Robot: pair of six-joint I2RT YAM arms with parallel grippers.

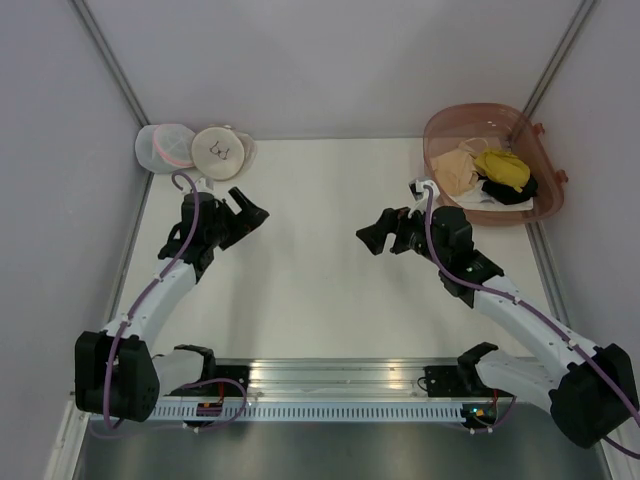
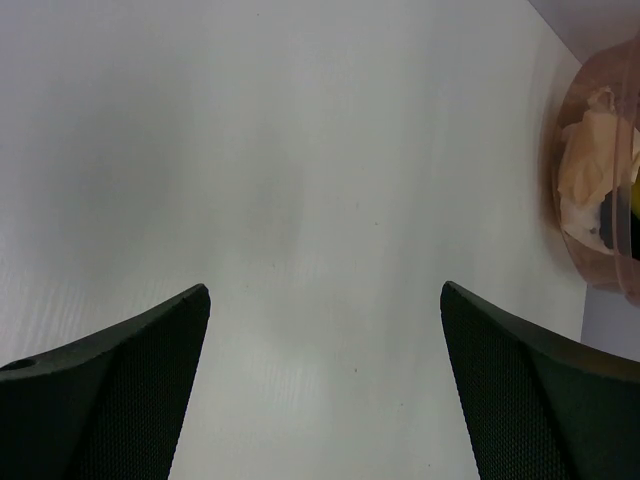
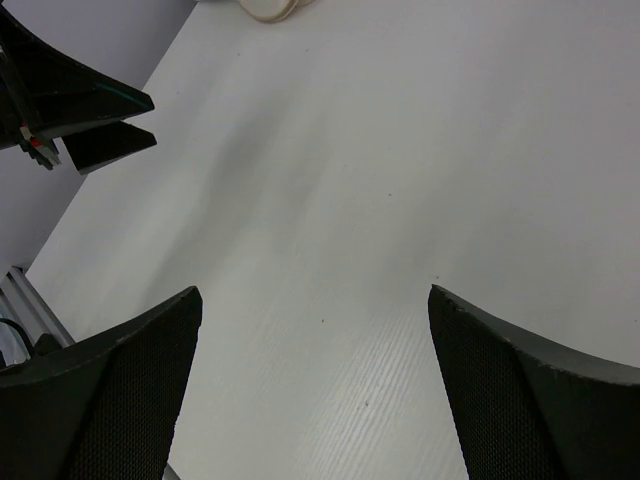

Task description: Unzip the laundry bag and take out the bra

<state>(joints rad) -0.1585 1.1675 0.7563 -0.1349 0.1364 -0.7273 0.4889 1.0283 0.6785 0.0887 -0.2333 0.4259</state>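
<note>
The cream mesh laundry bag (image 1: 222, 152), with a small black bra outline on its face, stands at the table's far left corner; its lower edge shows at the top of the right wrist view (image 3: 268, 10). No bra is in view. My left gripper (image 1: 252, 207) hangs open just in front and to the right of the bag, apart from it, pointing toward the table's middle. In its own view the left gripper (image 2: 325, 290) has only bare table between the fingers. My right gripper (image 1: 368, 235) is open over mid-table, facing left, and holds nothing (image 3: 315, 292).
A whiter translucent round bag (image 1: 165, 147) with a pink band leans beside the laundry bag. A pink basket (image 1: 553, 195) at the far right holds beige, yellow and black garments; its rim shows in the left wrist view (image 2: 553, 170). Walls close in the table (image 1: 320, 300).
</note>
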